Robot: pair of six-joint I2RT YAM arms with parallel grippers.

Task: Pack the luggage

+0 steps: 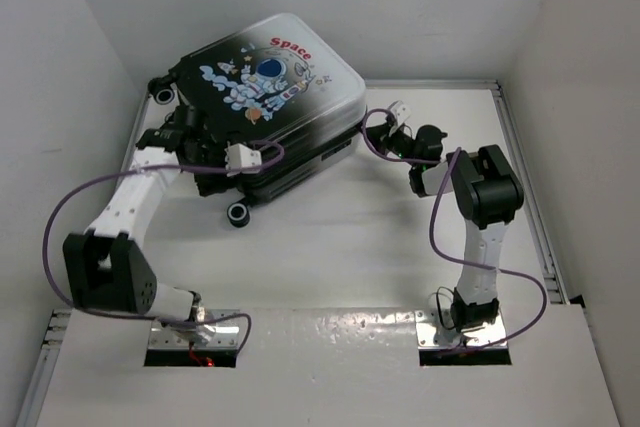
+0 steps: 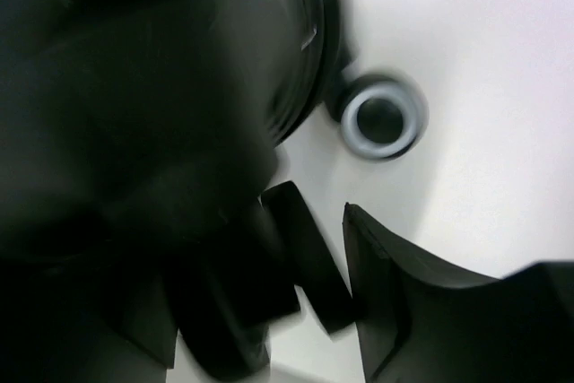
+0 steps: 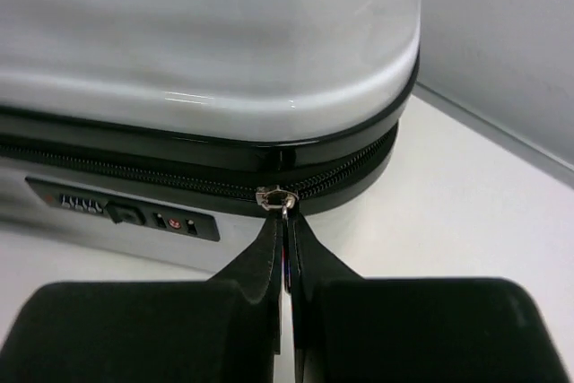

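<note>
Luggage (image 1: 270, 97) lies flat in the far left corner of the tabletop (image 1: 330, 247), astronaut side up, both halves together. From the right wrist view the zip (image 3: 179, 181) looks run shut on the lock (image 3: 121, 213) side. I cannot see round the corner beyond the pull.

Right tool (image 3: 287, 230): fingers together, pinched on the zip pull (image 3: 285, 202), at the luggage's right-hand end.

Left tool (image 2: 314, 199): fingers apart, most likely stopped on the dark end of the luggage between them. It sits low at the dark end of the luggage, near a wheel (image 2: 381, 118).

Handling, my judgement:
- Hard, stiff body; it will not give under a pinch, and the glossy surface looks slippery. Poor place to grip.
- Small, likely light, and lying on its shell, so a tug on the zip could drag or swing the whole thing across the tabletop.
- The pull is thin and small and could slip out of the pinch if hauled off the line of the zip.
- Best holds: the pull for zipping, and the wheel end or seam rim for bracing with the left tool.
</note>
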